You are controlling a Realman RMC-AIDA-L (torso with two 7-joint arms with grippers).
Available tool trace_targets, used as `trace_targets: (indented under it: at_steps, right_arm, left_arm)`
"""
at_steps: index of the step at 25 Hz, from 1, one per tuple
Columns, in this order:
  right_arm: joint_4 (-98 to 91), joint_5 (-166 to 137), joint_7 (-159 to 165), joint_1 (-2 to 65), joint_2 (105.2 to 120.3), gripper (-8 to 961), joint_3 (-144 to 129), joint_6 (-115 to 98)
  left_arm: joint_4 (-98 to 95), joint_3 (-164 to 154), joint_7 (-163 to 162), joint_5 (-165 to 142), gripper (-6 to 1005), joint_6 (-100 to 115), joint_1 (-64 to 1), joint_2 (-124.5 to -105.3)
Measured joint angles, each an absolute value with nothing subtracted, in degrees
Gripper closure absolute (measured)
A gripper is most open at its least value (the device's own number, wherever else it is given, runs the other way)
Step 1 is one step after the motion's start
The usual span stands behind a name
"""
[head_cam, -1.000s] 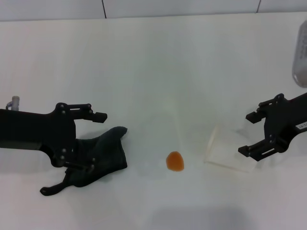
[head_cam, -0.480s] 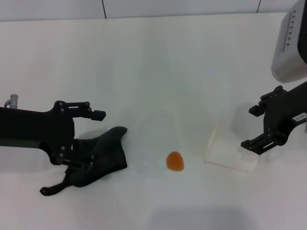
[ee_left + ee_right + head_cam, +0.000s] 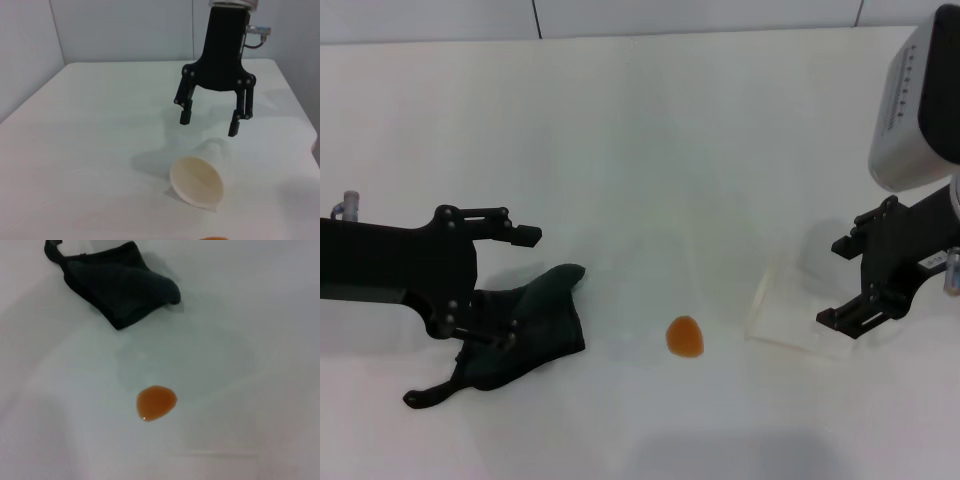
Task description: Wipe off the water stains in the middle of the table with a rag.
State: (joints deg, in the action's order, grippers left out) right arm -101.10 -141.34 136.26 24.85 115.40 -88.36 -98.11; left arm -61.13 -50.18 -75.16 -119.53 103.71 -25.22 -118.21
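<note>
White smooth table [image 3: 650, 130] bears a small glossy orange water stain [image 3: 685, 336] at centre. Dark grey crumpled rag [image 3: 525, 325] lies to its left, under the spread left gripper [image 3: 510, 290]; grasp pending. Right gripper [image 3: 845, 285], spread, hovers over a translucent tipped cup [image 3: 790, 318].

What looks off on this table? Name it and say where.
Two things. The cup lies tipped on its side under the open right gripper, mouth toward the table's middle. An orange blob of water stains sits unwiped between the cup and the rag, which lies crumpled at the open left gripper.
</note>
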Motion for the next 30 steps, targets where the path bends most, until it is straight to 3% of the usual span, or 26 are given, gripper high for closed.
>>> trace_targets:
  at_steps: [30]
  right_arm:
    - [-95.26, -141.37, 136.6, 24.79, 115.49, 177, -93.07, -92.11]
  left_arm:
    - [-60.82, -50.27, -75.15, -119.52, 123, 103.07, -25.28, -118.3]
